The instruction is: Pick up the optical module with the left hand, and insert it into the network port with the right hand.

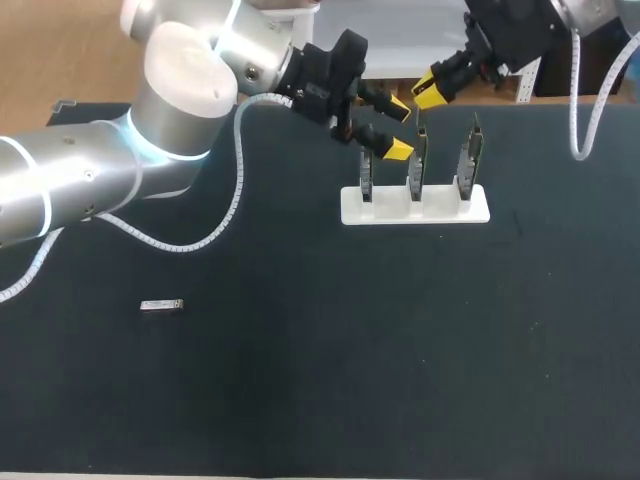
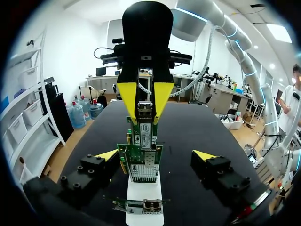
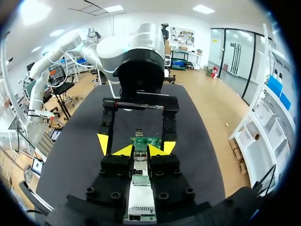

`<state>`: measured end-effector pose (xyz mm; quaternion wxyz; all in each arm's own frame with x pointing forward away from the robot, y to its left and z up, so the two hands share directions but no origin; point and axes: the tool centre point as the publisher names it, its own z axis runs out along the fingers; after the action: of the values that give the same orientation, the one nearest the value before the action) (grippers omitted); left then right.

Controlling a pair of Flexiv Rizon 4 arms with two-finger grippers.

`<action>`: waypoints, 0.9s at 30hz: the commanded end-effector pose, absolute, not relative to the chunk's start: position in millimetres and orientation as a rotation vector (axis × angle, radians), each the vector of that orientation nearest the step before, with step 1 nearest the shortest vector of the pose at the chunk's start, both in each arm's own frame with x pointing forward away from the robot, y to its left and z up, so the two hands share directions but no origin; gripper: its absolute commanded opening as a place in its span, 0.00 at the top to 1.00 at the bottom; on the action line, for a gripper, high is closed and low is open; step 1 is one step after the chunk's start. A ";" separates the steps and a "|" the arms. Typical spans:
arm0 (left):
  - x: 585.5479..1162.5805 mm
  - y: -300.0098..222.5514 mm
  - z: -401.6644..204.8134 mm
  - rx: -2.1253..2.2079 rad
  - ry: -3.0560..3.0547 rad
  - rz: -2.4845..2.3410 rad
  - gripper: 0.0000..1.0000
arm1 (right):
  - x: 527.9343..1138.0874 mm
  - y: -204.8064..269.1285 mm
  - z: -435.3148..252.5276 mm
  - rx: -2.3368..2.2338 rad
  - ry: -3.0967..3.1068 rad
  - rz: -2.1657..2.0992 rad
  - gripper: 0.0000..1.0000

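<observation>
My right gripper (image 1: 430,95) hangs above the back of the card stand, shut on a small silvery optical module (image 2: 145,108) that sits between its yellow tips. My left gripper (image 1: 398,128) faces it from the other side, open, its fingers straddling the row of green network cards (image 1: 417,160) without touching them. In the left wrist view the cards (image 2: 141,162) stand between my open fingers (image 2: 109,154). A second silvery optical module (image 1: 161,306) lies flat on the black table, far to the left, with no gripper near it.
The three cards stand upright in a white holder (image 1: 350,212) at the table's back middle. The black mat (image 1: 400,360) spreads wide in front of it. A white coiled cable (image 1: 585,120) hangs from my right arm.
</observation>
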<state>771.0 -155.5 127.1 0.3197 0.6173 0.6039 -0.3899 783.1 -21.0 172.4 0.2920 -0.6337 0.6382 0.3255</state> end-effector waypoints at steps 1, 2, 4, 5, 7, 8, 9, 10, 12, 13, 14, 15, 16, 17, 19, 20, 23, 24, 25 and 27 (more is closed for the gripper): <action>772.9 -156.4 127.5 1.627 1.591 -1.026 0.00 | 780.1 -20.8 170.6 -1.685 1.703 0.856 1.00; 772.9 -156.4 127.5 1.627 1.591 -1.026 0.00 | 779.9 -20.9 170.4 -1.684 1.704 0.855 1.00; 772.9 -156.4 127.5 1.627 1.591 -1.026 0.00 | 779.8 -21.3 169.7 -1.684 1.707 0.852 1.00; 772.9 -156.4 127.5 1.627 1.591 -1.026 0.00 | 779.8 -21.4 169.6 -1.683 1.708 0.851 1.00; 772.9 -156.4 127.5 1.627 1.591 -1.026 0.00 | 780.2 -21.7 169.6 -1.682 1.708 0.849 1.00; 772.9 -156.4 127.5 1.627 1.591 -1.026 0.00 | 780.6 -21.9 169.7 -1.680 1.708 0.848 1.00; 772.9 -156.4 127.5 1.627 1.591 -1.026 0.00 | 781.0 -22.1 169.9 -1.679 1.707 0.847 1.00; 772.9 -156.4 127.5 1.627 1.591 -1.026 0.00 | 781.6 -22.4 170.5 -1.676 1.706 0.847 1.00; 772.9 -156.4 127.5 1.627 1.591 -1.026 0.00 | 782.7 -23.1 171.9 -1.669 1.705 0.845 1.00; 772.9 -156.4 127.5 1.627 1.591 -1.026 0.00 | 783.1 -23.3 172.7 -1.667 1.703 0.844 1.00; 772.9 -156.4 127.5 1.627 1.591 -1.026 0.00 | 783.2 -23.4 173.5 -1.667 1.701 0.842 1.00; 772.9 -156.4 127.5 1.627 1.591 -1.026 0.00 | 783.4 -23.5 174.4 -1.667 1.699 0.840 1.00; 772.9 -156.4 127.5 1.627 1.591 -1.026 0.00 | 783.5 -23.6 175.2 -1.667 1.697 0.838 1.00; 772.9 -156.4 127.5 1.627 1.591 -1.026 0.00 | 783.6 -23.6 176.2 -1.667 1.694 0.836 1.00; 772.9 -156.4 127.5 1.627 1.591 -1.026 0.00 | 783.7 -23.6 178.0 -1.667 1.688 0.834 1.00; 772.9 -156.4 127.5 1.627 1.591 -1.026 0.00 | 783.8 -23.5 178.6 -1.667 1.685 0.834 1.00; 772.9 -156.4 127.5 1.627 1.591 -1.026 0.00 | 784.1 -23.1 179.9 -1.668 1.681 0.831 1.00; 772.9 -156.4 127.5 1.627 1.591 -1.026 0.00 | 784.1 -23.1 179.9 -1.668 1.680 0.831 1.00; 772.9 -156.4 127.5 1.627 1.591 -1.026 0.00 | 784.2 -22.9 179.9 -1.670 1.680 0.831 1.00; 772.9 -156.4 127.5 1.627 1.591 -1.026 0.00 | 784.0 -22.2 179.0 -1.678 1.681 0.826 1.00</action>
<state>771.1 -155.5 127.1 0.3197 0.6173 0.6039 -0.3898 786.0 -23.3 179.3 0.3077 -0.6344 0.6350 0.3154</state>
